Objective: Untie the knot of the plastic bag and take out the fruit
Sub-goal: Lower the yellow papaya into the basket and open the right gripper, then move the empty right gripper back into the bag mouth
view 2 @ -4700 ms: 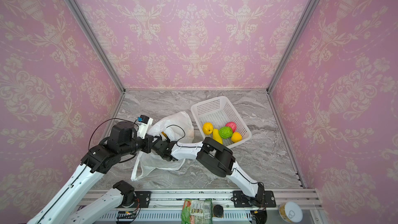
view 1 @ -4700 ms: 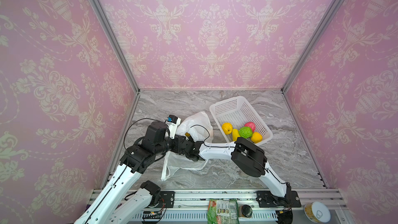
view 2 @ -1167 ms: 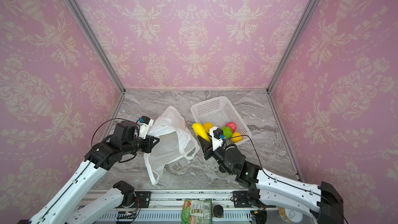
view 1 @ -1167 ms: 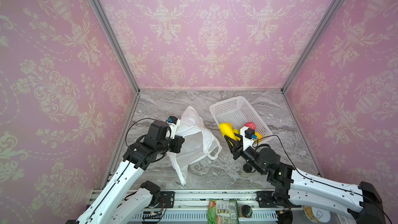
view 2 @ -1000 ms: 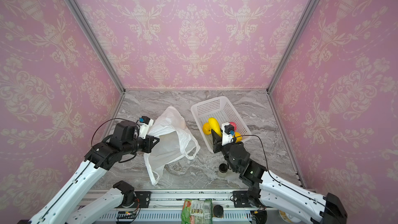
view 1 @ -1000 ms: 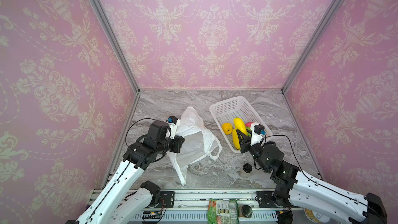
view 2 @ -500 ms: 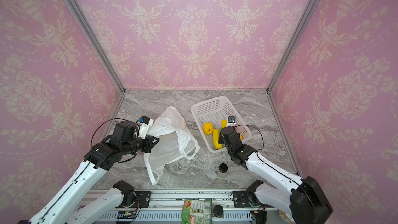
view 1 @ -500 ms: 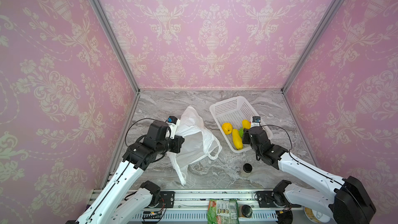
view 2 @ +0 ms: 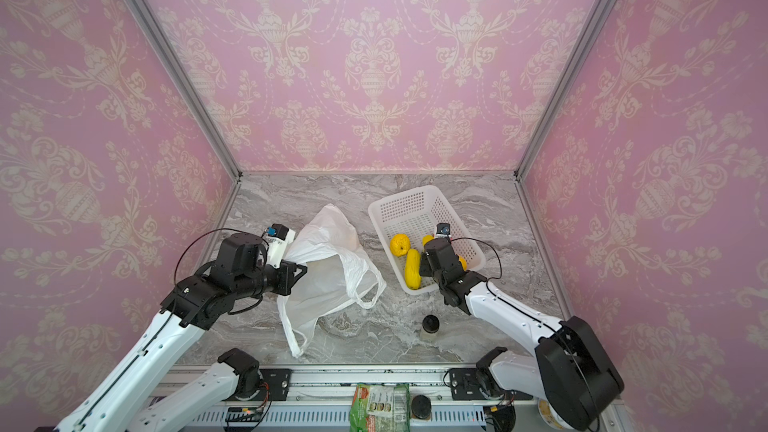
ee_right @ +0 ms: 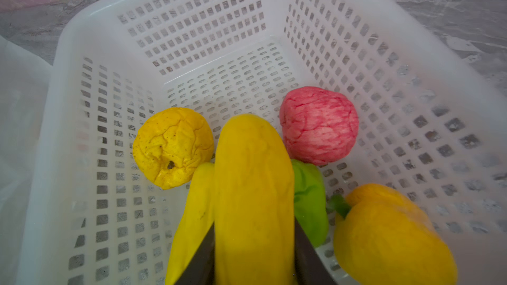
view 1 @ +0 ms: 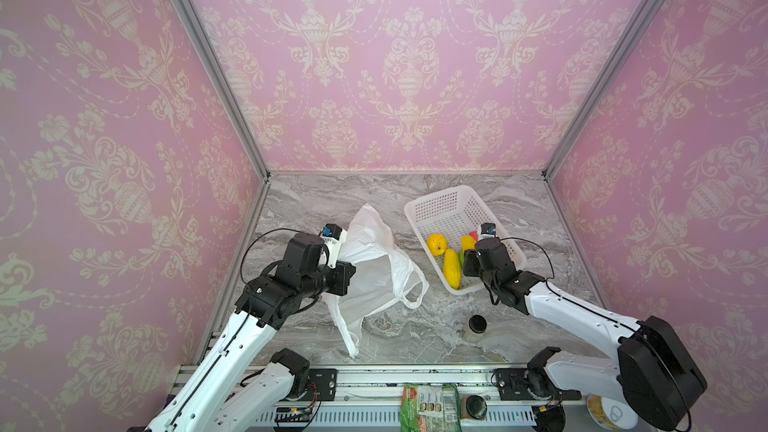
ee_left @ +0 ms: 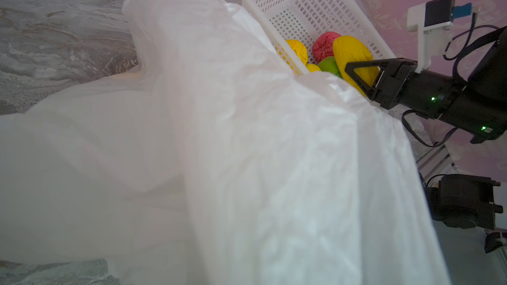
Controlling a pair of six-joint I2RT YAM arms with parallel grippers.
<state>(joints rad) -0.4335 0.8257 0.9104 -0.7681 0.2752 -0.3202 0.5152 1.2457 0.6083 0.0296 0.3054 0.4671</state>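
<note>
The plastic bag (view 1: pixel 374 268) hangs open and crumpled on the left half of the marble tabletop (view 1: pixel 374 197), one loop handle trailing toward the front edge. The left gripper (view 1: pixel 347 278) is pressed together on the bag's rim. Its arm rises from the front left and its wrist is tipped about halfway down, pointing right. In the left wrist view the bag (ee_left: pixel 247 160) hides the fingers.

The long yellow fruit (ee_right: pixel 252 174) is inside the white perforated basket (ee_right: pixel 192 23), pinched between the two dark fingers of the right gripper (ee_right: pixel 253 223). It lies over a slimmer yellow fruit (ee_right: pixel 194 209) and a green fruit (ee_right: pixel 310 196). A round yellow fruit (ee_right: pixel 172 146), a pink-red fruit (ee_right: pixel 318 124) and a yellow pepper-shaped fruit (ee_right: pixel 384 228) sit around them. The right arm runs low from the front right to the basket's near corner, with its wrist tipped down into it.

About a second ago that gripper carried the long fruit above the table between bag and basket. Some seconds earlier it reached across into the bag. The left arm and the bag have kept their places over the last second.

A small dark-capped jar (view 1: pixel 477 323) stands in front of the basket.
</note>
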